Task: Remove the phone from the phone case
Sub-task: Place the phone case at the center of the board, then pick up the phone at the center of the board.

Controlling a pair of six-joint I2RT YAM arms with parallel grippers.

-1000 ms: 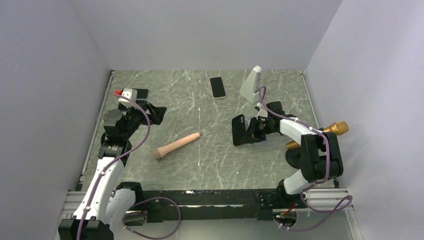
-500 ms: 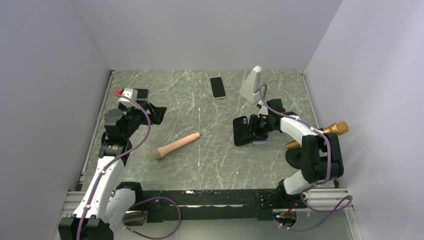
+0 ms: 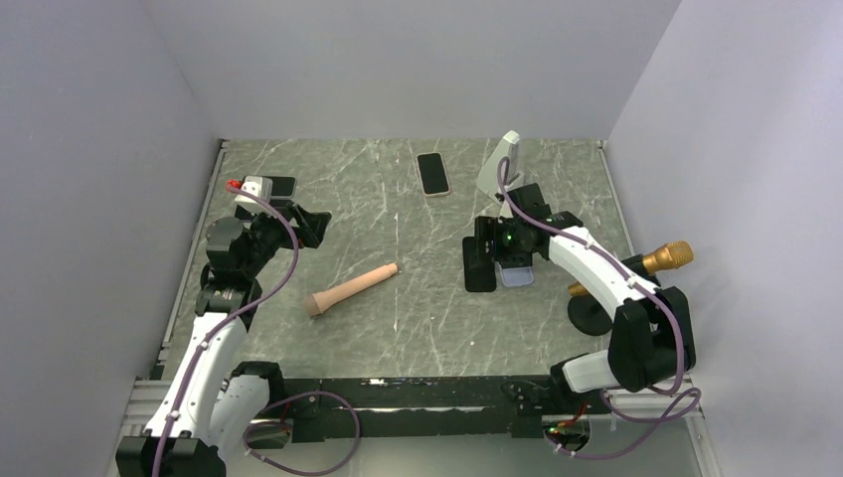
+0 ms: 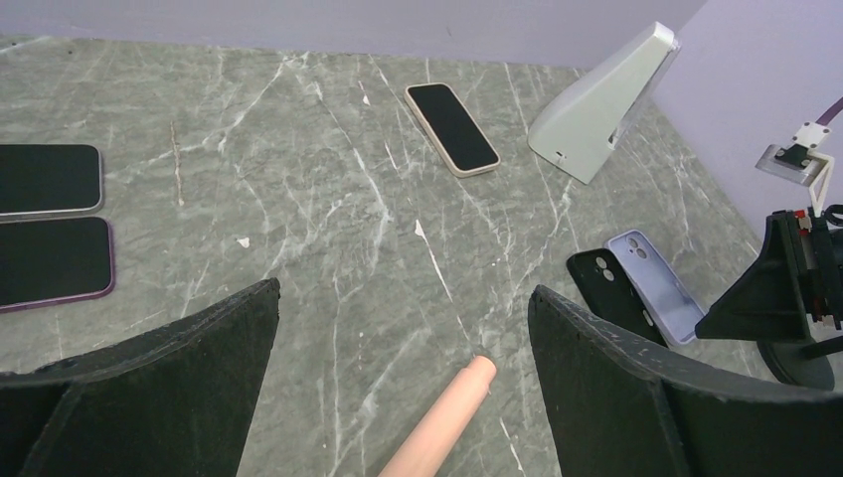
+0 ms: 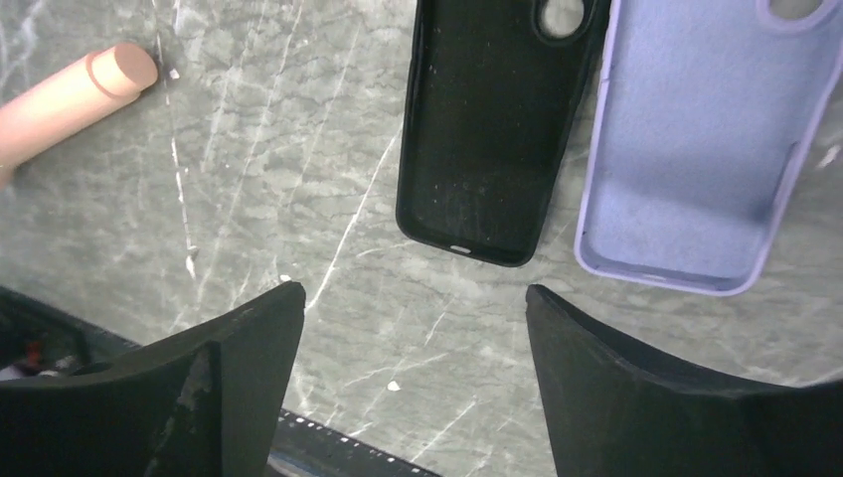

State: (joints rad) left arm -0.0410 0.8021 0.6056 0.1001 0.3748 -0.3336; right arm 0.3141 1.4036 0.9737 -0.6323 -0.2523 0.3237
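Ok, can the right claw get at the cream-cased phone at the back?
Probably yes: the phone lies flat, clear of the white stand, and the right claw hovers open and empty nearby.

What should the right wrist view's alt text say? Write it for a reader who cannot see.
Two empty phone cases lie hollow side up on a marble table, the black case left of the lilac case. The right pincer hangs open above them, holding nothing; the tip of a pink peg shows top left.
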